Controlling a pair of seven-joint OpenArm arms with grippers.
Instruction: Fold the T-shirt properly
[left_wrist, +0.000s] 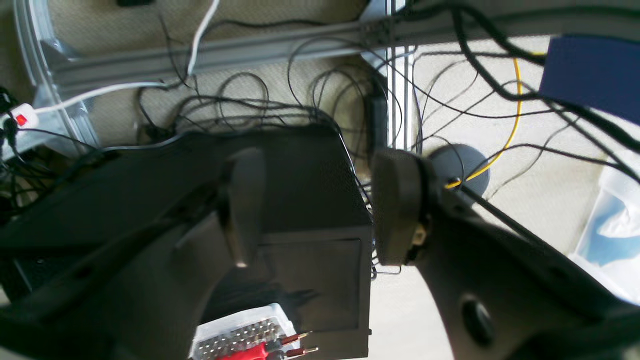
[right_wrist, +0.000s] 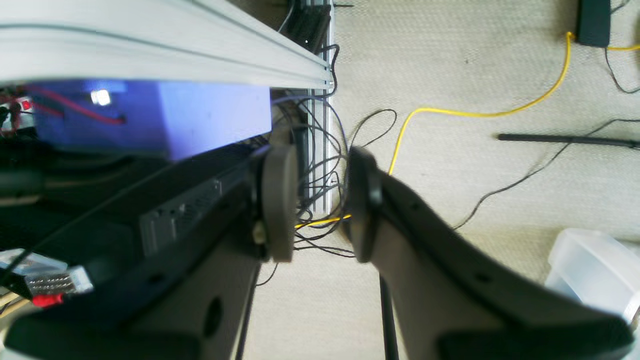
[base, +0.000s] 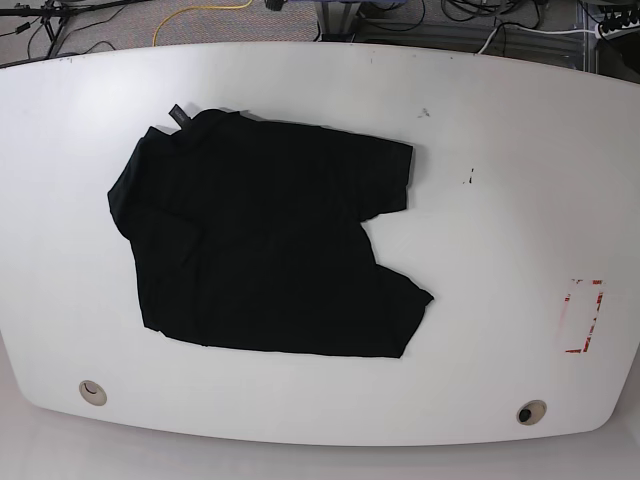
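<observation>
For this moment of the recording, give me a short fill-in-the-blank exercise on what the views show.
1. The wrinkled black cloth T-shirt lies on the ____ tabletop.
2. In the base view, ____ of the two arms shows over the table.
3. The left gripper has its jaws apart, holding ____.
4. Below the right gripper runs a thin ____ cable across the carpet.

Missing words: white; neither; nothing; yellow

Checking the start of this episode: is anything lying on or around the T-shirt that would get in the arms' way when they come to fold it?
Nothing visible does. The T-shirt lies alone on the white table, with bare tabletop all round it. Neither arm appears in the base view; both wrist cameras show floor, cables and other equipment.
</observation>
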